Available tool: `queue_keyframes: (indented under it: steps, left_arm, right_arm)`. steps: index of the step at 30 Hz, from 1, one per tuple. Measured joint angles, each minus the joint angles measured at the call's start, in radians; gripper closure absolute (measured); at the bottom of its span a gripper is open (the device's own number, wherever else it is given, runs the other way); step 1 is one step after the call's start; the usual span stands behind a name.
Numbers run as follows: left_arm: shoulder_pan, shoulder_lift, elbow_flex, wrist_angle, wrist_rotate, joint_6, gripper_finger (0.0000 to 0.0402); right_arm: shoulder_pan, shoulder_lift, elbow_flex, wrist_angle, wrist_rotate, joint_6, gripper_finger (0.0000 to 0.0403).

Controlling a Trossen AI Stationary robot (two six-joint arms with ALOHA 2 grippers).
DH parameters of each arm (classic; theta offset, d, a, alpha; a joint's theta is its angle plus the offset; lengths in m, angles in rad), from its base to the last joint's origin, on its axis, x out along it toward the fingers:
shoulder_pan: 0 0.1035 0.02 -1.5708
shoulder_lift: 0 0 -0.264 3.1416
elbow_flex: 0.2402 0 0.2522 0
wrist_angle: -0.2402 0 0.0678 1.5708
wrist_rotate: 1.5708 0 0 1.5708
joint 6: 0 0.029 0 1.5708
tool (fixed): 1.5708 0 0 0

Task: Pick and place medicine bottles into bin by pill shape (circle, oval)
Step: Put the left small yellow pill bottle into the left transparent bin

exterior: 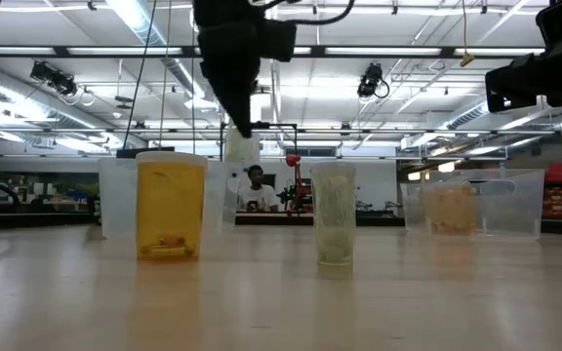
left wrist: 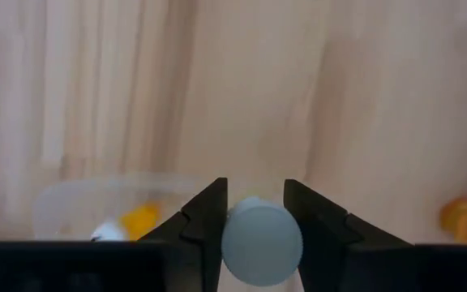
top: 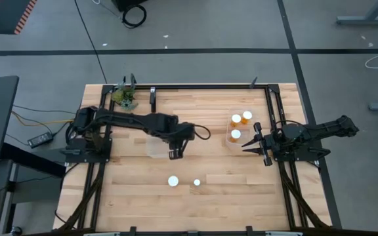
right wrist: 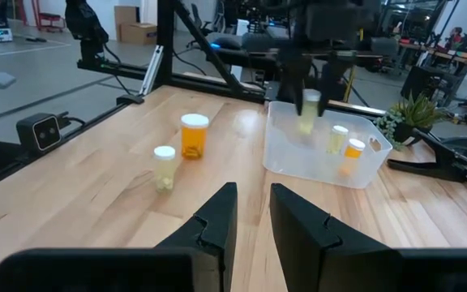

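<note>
No legible label or writing on any item. Medicine bottles — two stand loose on the wooden table (top: 215, 196): one amber-bodied (exterior: 171, 207), one pale (exterior: 335, 214). Three white-capped bottles sit in the right clear tub (top: 229, 141); two show in the left clear tub (right wrist: 362, 169). One further pale bottle (left wrist: 261, 240) is clamped between the left gripper (left wrist: 254, 212) fingers, above the left tub's edge. Right gripper (right wrist: 252, 212), fingers pressed nearly together with nothing between them, is held above the table beside the right tub.

Bright, even light from the ceiling strip lights (exterior: 154, 34), glaring around 11 o'clock in the low view. The table (top: 209, 190) shows soft shadows; the left wrist view is blurry throughout.
</note>
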Motion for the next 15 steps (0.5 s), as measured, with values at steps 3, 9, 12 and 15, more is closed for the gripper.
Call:
queue_keyframes:
  steps: [3,9,12,15]
  left_arm:
    - [0.020,0.000,0.000,-0.069,-0.020,0.000,0.0274]
    - [0.045,0.000,-0.046,-0.088,-0.030,0.000,0.0284]
    - [0.048,0.000,-0.105,-0.076,-0.033,0.000,0.0283]
    - [0.050,0.000,-0.150,-0.044,-0.036,-0.005,0.0276]
  right_arm:
    - [0.000,0.000,0.000,0.000,0.000,0.000,0.0319]
    - [0.000,0.000,0.000,0.000,0.000,0.000,0.0319]
    - [0.000,0.000,0.000,0.000,0.000,0.000,0.0319]
    - [0.000,0.000,0.000,0.000,0.000,0.000,0.0319]
